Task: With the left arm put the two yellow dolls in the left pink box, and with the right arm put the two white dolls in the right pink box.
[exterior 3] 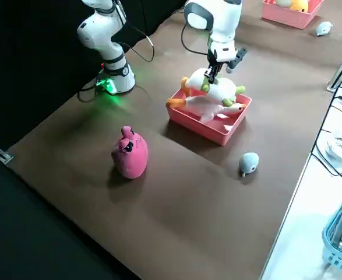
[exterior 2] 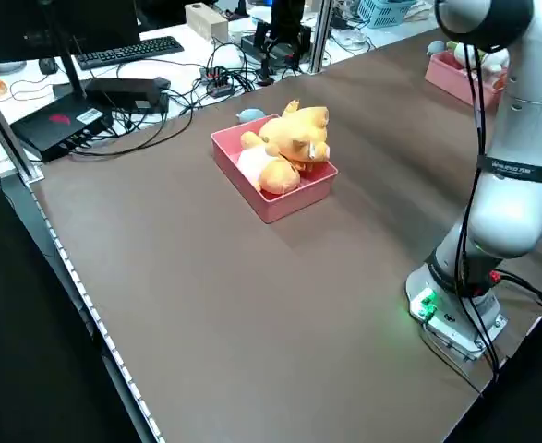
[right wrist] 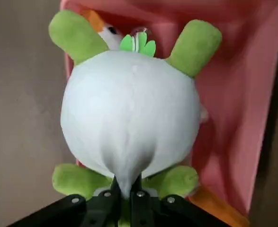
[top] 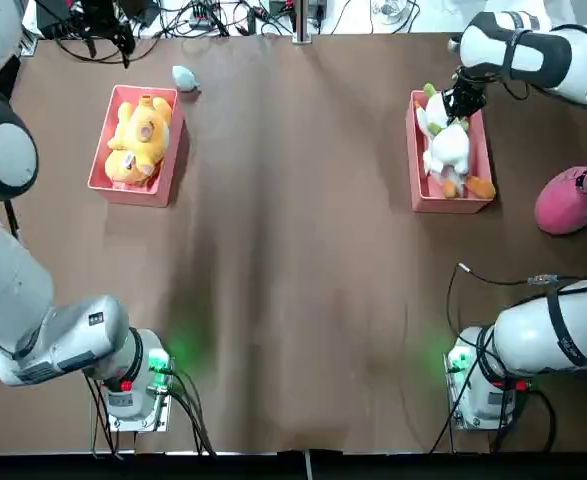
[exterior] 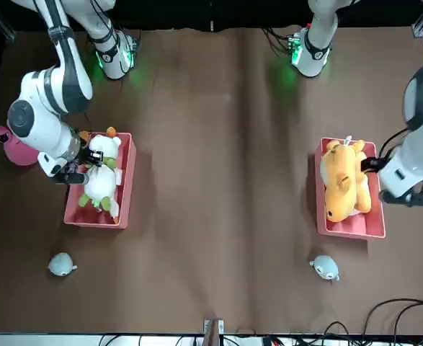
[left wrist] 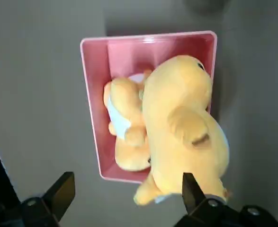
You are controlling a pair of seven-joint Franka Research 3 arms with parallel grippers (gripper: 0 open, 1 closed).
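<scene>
The right gripper [right wrist: 127, 191] pinches a white doll [right wrist: 129, 120] by its tail over the right pink box [top: 419, 190] near the table's far right corner; it should lower the doll fully before letting go. The left gripper [left wrist: 124, 194], spread, hovers above both yellow dolls [left wrist: 176, 127] in the left pink box [left wrist: 94, 104].

arm shells: glossy white rounded links are seen on both arms, with grey round joint caps and black bands at the joints
bases: white round pedestals are lit by green lamps, with a small red spot on each
cables: black cables are run along the links and out from the bases
left gripper [left wrist: 124, 201]: black angular fingers
right gripper [right wrist: 124, 196]: black fingers, small silver screws on the finger mounts
</scene>
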